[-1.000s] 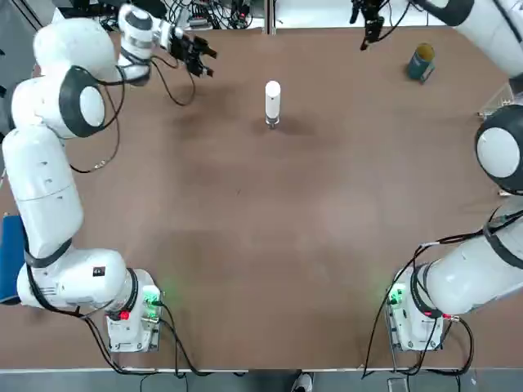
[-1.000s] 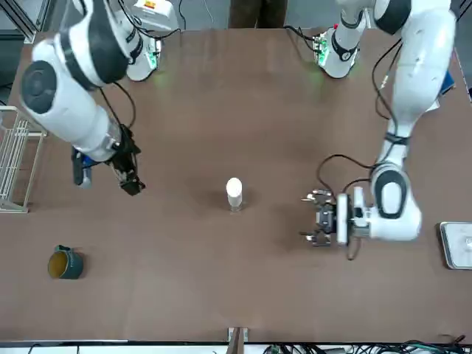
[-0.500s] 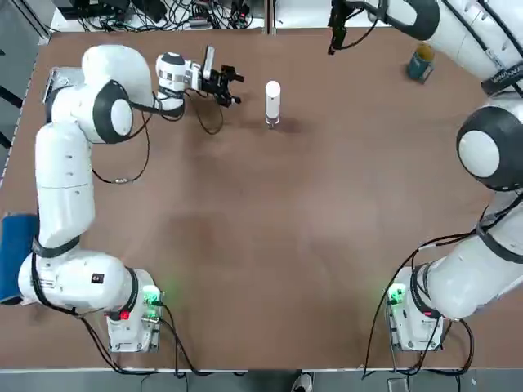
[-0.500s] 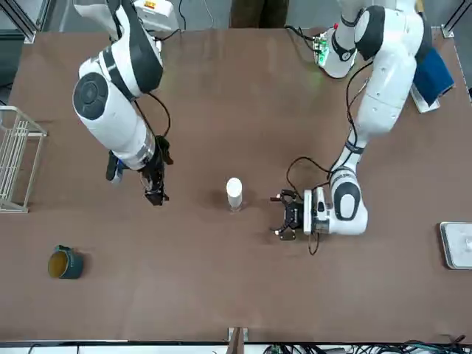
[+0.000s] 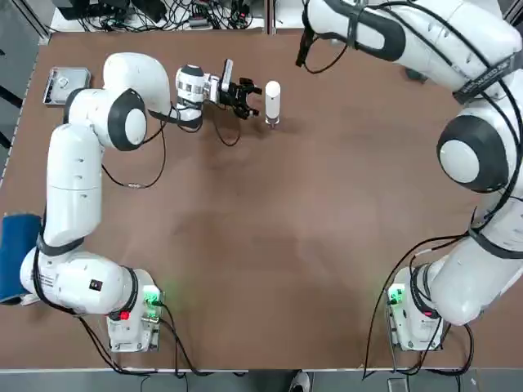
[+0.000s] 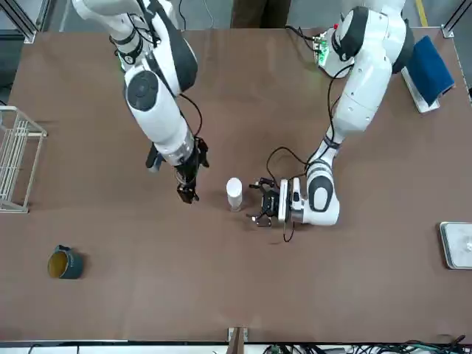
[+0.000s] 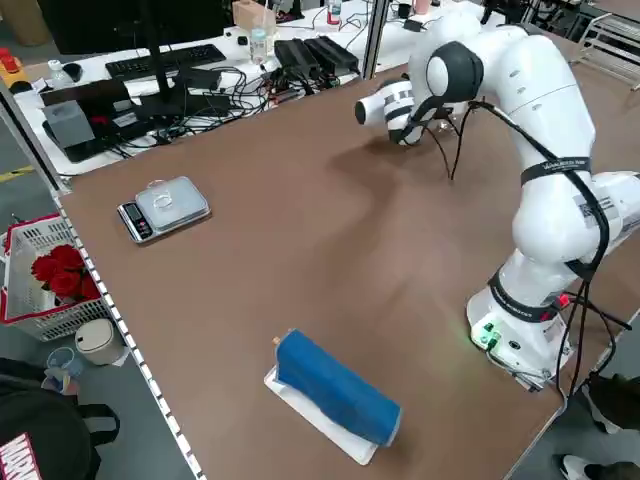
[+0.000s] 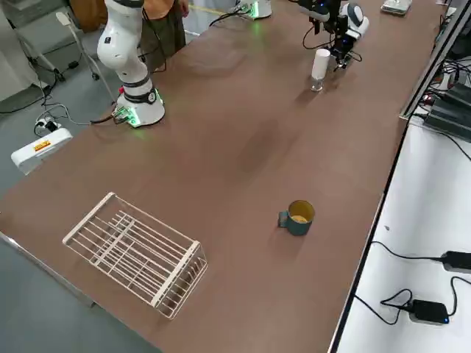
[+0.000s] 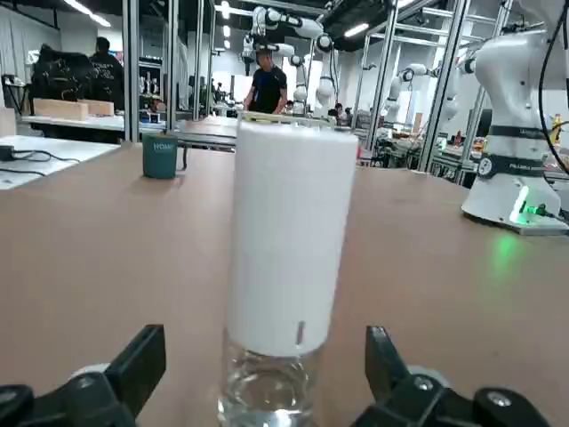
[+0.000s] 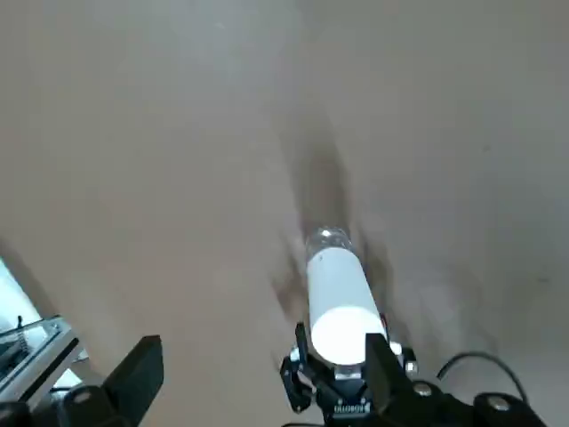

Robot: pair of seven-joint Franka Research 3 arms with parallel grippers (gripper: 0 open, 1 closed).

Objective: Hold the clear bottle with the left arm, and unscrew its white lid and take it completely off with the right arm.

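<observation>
- Clear bottle: slim, glassy, smooth-walled tube, upright on the matte brown tabletop, just ahead of the left fingers and lined up with the space between them, touching neither.
- White lid: tall, plain opaque cylinder with a rounded end, seated on the bottle and a little wider than it; its upper part stands higher than the left fingertips.
- Left gripper: black, two-fingered, low over the tabletop and reaching roughly level toward the bottle from the robot's left. Its fingers are spread, with nothing held.
- Right gripper: black, slanting downward above the tabletop on the robot's right of the bottle. Its fingers are spread wide, with nothing held and a gap between them and the lid.
- Room: bare tabletop lies between the bottle and the robot's bases; the far edge is beyond both pairs of fingers.
- Teal mug with a yellowish inside: round-walled, with a handle, farther right than the right fingers.
- White wire rack: slatted, well to the right of the right fingers.
- Silver, flat-topped scale: well to the left of the left fingers.
- Blue cloth-like roll: on a white slab, left of the left fingers and nearer the robot's side.
</observation>
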